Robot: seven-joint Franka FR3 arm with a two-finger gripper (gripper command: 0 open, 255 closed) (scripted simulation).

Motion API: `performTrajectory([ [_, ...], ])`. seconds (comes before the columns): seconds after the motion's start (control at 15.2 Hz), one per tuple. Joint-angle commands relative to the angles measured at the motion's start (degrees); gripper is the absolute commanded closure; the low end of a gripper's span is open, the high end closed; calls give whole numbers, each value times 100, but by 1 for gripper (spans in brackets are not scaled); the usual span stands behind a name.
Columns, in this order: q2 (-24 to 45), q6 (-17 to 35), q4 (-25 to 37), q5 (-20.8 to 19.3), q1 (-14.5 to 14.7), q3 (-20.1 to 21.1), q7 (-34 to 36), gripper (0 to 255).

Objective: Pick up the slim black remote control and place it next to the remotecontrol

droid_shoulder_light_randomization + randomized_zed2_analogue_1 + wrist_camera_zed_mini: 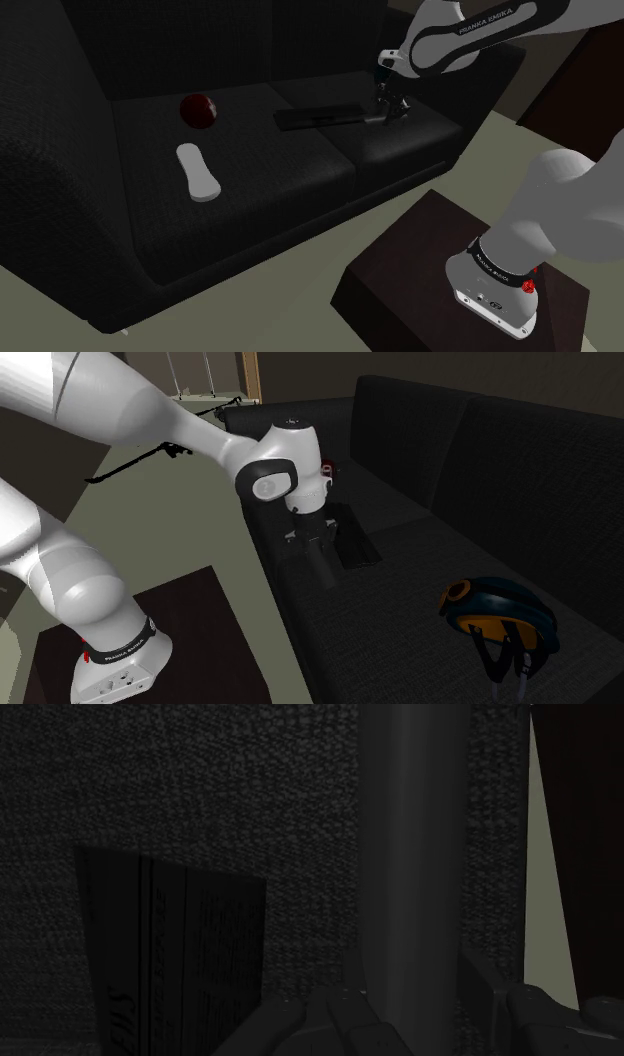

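Slim black remote (pixel 410 854) in gripper (pixel 415 1004); "FRANKA EMIKA" arm (pixel 470 35)

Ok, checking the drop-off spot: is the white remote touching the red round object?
No, the white remote lies apart from the red round object, with dark cushion between them.

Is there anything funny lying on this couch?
A blue and orange helmet lies on the sofa seat, and a red round thing, maybe an apple, sits near the white remote. Odd for a sofa. Nothing looks spilled or broken.
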Motion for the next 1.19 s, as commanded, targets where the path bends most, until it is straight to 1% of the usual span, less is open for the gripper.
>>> performTrajectory([
  [0.0, -102, -189, 94, -44, -16, 43, 41, 255],
  [0.2, -212, -389, 193, -86, -33, 89, 79, 255],
  [0.66, -41, -405, 281, 35, 387, 779, 1094, 255],
  [1.12, 406, -470, 698, 246, 850, 1363, 1980, 255],
])
